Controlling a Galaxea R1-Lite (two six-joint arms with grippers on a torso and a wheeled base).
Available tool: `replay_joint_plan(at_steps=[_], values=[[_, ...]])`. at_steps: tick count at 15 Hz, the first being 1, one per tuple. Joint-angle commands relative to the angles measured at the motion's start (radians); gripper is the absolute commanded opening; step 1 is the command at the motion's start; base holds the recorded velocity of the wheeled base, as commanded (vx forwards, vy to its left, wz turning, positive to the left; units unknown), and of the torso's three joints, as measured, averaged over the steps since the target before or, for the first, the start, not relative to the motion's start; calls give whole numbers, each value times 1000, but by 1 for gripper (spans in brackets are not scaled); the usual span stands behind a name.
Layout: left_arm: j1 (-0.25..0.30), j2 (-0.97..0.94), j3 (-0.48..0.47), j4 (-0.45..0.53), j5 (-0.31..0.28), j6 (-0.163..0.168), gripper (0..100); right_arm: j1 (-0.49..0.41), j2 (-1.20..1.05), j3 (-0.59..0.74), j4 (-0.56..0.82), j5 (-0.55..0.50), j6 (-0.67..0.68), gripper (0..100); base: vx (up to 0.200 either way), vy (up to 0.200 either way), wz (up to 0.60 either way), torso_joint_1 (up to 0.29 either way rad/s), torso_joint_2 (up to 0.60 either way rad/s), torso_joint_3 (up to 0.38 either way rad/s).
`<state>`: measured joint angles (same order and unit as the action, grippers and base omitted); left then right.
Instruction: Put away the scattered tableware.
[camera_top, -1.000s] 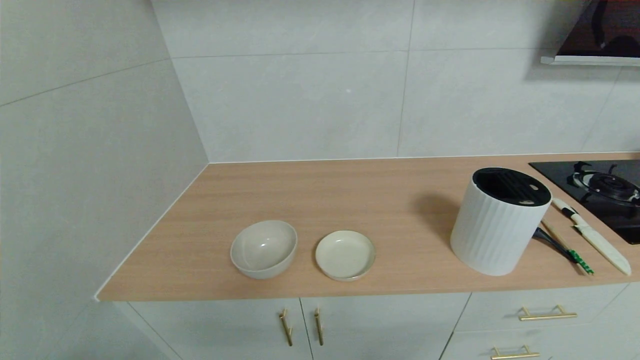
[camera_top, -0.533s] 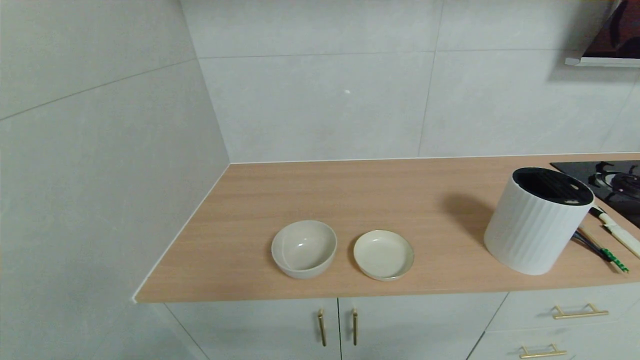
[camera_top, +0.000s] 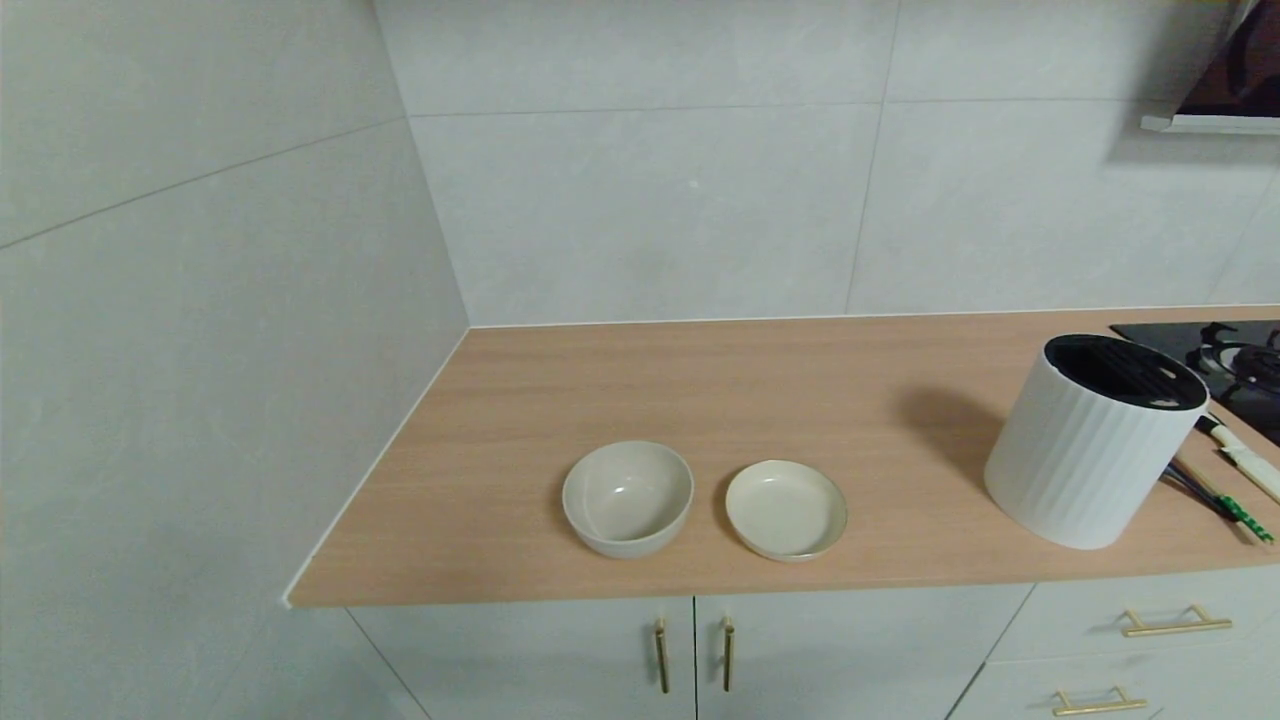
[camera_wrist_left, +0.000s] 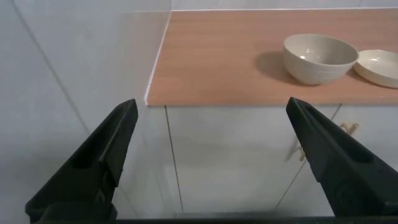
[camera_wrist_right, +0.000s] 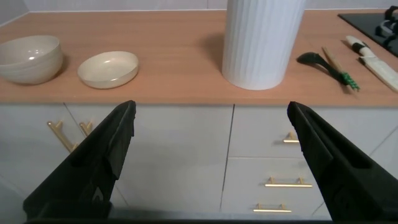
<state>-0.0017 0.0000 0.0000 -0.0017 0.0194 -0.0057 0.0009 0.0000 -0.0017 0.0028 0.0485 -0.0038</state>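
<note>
You have the left gripper and the right gripper both spread wide and empty, out in front of the counter. The dish lies left of the holder, the bowl farther left. The knife and chopsticks lie just right of it.

left gripper: jaws wide apart, empty | bowl just beside dish on counter
</note>
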Motion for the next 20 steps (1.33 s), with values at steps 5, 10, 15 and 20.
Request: replay_joint_plan(at_steps=[5, 10, 15, 20], values=[[0, 0, 0, 0, 1, 0, 100, 1, 0, 0, 0, 1, -1, 100, 0, 0, 0, -22, 47, 24], [0, 0, 0, 0, 1, 0, 100, 1, 0, 0, 0, 1, -1, 100, 0, 0, 0, -200, 441, 231], [0, 0, 0, 0, 1, 0, 100, 1, 0, 0, 0, 1, -1, 100, 0, 0, 0, -248, 551, 296], [0, 0, 0, 0, 1, 0, 100, 1, 0, 0, 0, 1, -1, 100, 0, 0, 0, -231, 529, 289]])
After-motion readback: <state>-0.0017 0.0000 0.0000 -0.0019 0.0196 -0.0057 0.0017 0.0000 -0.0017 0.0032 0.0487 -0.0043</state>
